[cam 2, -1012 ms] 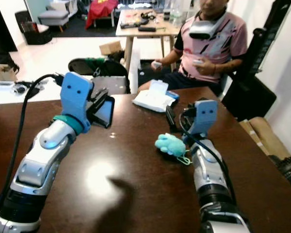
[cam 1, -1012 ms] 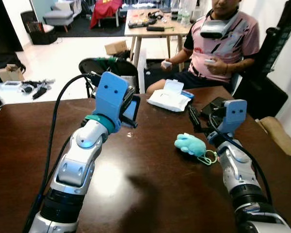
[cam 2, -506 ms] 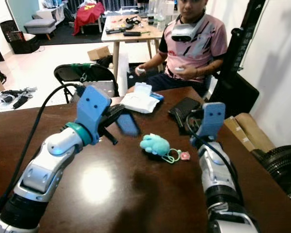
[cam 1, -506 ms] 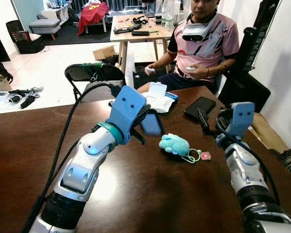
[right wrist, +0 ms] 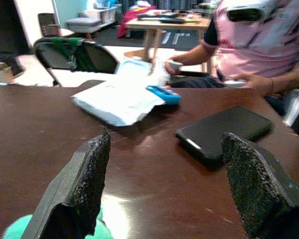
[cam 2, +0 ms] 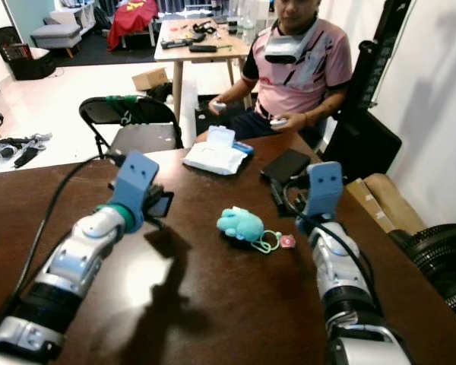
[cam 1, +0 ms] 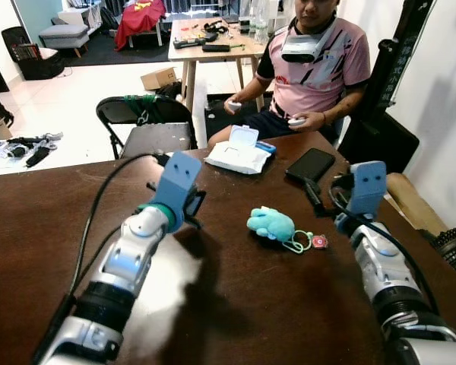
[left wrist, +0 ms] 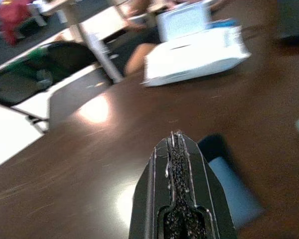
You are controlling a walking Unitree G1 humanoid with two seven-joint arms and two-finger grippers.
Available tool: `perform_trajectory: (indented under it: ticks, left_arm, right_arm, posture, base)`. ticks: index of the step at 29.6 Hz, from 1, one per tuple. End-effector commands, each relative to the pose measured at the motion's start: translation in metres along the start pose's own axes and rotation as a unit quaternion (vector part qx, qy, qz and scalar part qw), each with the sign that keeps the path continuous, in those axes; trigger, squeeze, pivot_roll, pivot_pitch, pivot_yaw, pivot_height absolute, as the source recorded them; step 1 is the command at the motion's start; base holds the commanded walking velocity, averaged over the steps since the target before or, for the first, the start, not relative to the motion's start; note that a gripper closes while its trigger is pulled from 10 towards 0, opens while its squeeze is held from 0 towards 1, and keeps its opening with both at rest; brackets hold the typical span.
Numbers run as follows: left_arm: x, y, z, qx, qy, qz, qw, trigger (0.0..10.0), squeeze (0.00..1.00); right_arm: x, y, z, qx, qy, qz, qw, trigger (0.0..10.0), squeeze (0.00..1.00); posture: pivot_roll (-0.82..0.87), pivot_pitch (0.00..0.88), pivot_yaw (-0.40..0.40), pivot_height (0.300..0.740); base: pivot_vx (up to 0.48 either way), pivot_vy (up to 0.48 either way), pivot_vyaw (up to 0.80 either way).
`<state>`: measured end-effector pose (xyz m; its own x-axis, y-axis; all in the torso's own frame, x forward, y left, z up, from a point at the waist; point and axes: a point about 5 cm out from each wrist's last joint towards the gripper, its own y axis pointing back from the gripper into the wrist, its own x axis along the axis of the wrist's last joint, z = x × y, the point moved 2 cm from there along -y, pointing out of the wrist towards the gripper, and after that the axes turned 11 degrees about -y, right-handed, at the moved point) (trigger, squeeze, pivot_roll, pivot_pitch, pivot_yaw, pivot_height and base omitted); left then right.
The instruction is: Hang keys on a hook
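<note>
- My keys (cam 1: 299, 242) lie on the dark brown surface (cam 1: 235, 304), toward its right side: a teal plush charm (cam 1: 270, 223) with a pale green ring and a small pink tag trailing off it on the side nearer my right arm.
- My left gripper (left wrist: 178, 149) is raised over the surface, left of the plush charm and apart from it; its fingers (left wrist: 177, 199) are pressed together with a flat black-and-blue object between them.
- My right gripper (right wrist: 164, 184) sits just to the right of the keys, its fingers (right wrist: 82, 186) spread wide and holding nothing, pointing toward the far edge.
- Near the far edge lie a white wipes pack (cam 1: 239, 156) with its lid flipped up and a black phone (cam 1: 311, 163), the phone close to the far right corner.
- A person in a pink shirt (cam 1: 319, 65) sits beyond the far edge, a small controller in each hand.
- A black folding chair (cam 1: 144, 122) stands past the far edge, left of the person.
</note>
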<state>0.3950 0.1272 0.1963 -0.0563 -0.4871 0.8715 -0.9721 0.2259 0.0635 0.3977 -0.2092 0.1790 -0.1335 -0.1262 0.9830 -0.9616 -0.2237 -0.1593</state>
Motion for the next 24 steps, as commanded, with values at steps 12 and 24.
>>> perform_trajectory:
  ticks: [12,24]
  left_arm:
    - [-0.007,0.0,-0.003,0.008,0.021,-0.005,1.0,10.0,0.0]
    - [0.006,0.005,0.005,-0.018,0.033,0.026,0.999,10.0,0.0]
  right_arm:
    - [-0.029,-0.02,-0.092,0.222,0.038,-0.113,0.968,10.0,0.0]
    - [-0.034,-0.004,-0.044,0.122,0.03,-0.124,0.984,10.0,0.0]
  posture:
    - [0.08,0.086,0.087,0.74]
    - [0.05,0.096,0.082,0.74]
  base:
    - [0.0,0.0,0.0]
    - [0.0,0.0,0.0]
